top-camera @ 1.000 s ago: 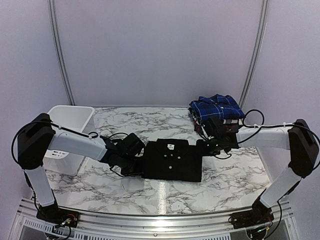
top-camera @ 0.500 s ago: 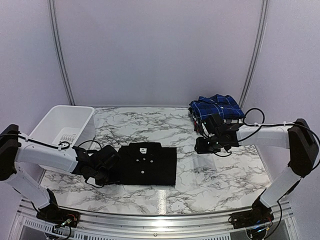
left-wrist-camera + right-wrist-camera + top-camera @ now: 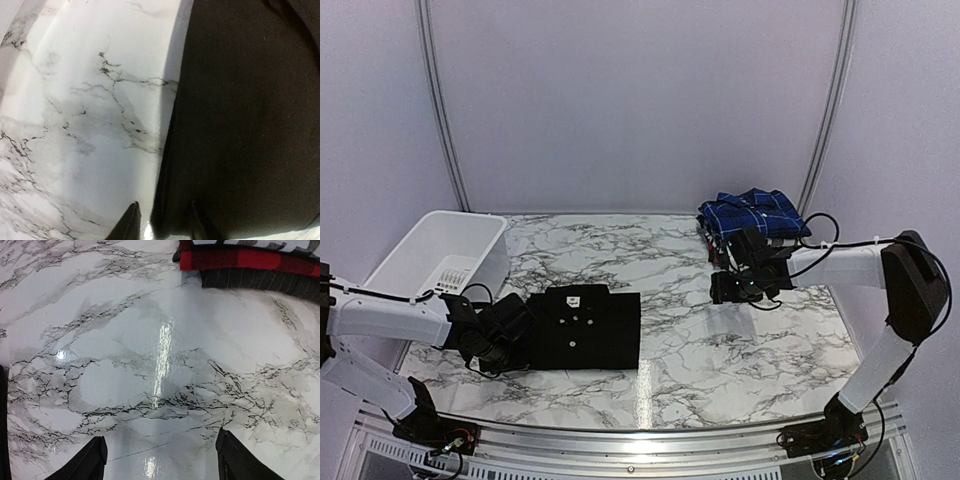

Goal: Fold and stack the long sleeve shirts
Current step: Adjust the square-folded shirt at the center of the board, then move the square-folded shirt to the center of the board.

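Note:
A folded black long sleeve shirt (image 3: 582,325) lies collar-up on the marble table, near left. My left gripper (image 3: 513,336) sits at its left edge. In the left wrist view the gripper (image 3: 165,225) is open, and the edge of the black shirt (image 3: 250,125) lies loosely between the parted fingertips. The stack of folded plaid shirts (image 3: 755,215), blue-and-white on top, rests at the back right. My right gripper (image 3: 720,289) hovers just in front of it. In the right wrist view the right gripper (image 3: 160,460) is open over bare marble, with the stack's red plaid layer (image 3: 225,260) at the top.
A white plastic basket (image 3: 430,255) stands at the back left, just behind my left arm. The marble table (image 3: 680,340) stretches between the black shirt and the plaid stack. Cables loop around my right wrist.
My left arm dragged the black shirt leftward and nearer, then its jaws parted from the cloth. My right gripper opened wider and drew back slightly toward the plaid stack.

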You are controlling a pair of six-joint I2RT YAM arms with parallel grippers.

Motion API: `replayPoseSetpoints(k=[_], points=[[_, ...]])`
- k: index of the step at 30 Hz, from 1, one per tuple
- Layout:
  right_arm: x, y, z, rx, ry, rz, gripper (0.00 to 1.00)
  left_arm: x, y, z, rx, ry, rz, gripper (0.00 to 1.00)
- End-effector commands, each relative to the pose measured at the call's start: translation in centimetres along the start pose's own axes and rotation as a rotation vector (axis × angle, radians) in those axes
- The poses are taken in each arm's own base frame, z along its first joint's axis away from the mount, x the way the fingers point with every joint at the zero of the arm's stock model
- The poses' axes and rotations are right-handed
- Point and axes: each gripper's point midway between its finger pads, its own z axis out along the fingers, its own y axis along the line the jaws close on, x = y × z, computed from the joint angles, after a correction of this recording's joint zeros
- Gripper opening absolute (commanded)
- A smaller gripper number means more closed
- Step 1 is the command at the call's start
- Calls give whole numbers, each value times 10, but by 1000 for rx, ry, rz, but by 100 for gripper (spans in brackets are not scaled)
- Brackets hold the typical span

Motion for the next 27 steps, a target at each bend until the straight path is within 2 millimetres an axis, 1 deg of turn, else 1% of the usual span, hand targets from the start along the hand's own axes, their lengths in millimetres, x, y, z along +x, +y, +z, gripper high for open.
replayPoseSetpoints(k=[1, 3, 6, 8, 10, 15, 19, 23, 27], points=[[-32, 2, -3, 18, -82, 3, 72, 0, 17, -8, -93, 23, 75, 56], [-34, 2, -3, 23, -84, 2, 74, -7, 9, -17, -65, 11, 97, 70], [-38, 1, -4, 34, -93, 2, 76, -20, -10, -38, 0, -23, 142, 86], [-41, 1, -5, 39, -99, 4, 76, -28, -28, -53, 61, -52, 187, 93], [-44, 0, -6, 45, -104, 8, 77, -36, -43, -68, 107, -89, 227, 98], [-52, -4, -3, 93, -113, 23, 75, -62, -67, -102, 186, -180, 269, 99], [-64, -9, 2, 134, -142, 48, 72, -81, -86, -123, 223, -239, 289, 99], [-80, -18, 13, 169, -161, 90, 69, -97, -103, -131, 228, -286, 315, 99], [-86, -29, 37, 182, -137, 104, 62, -108, -120, -136, 256, -319, 323, 99]])
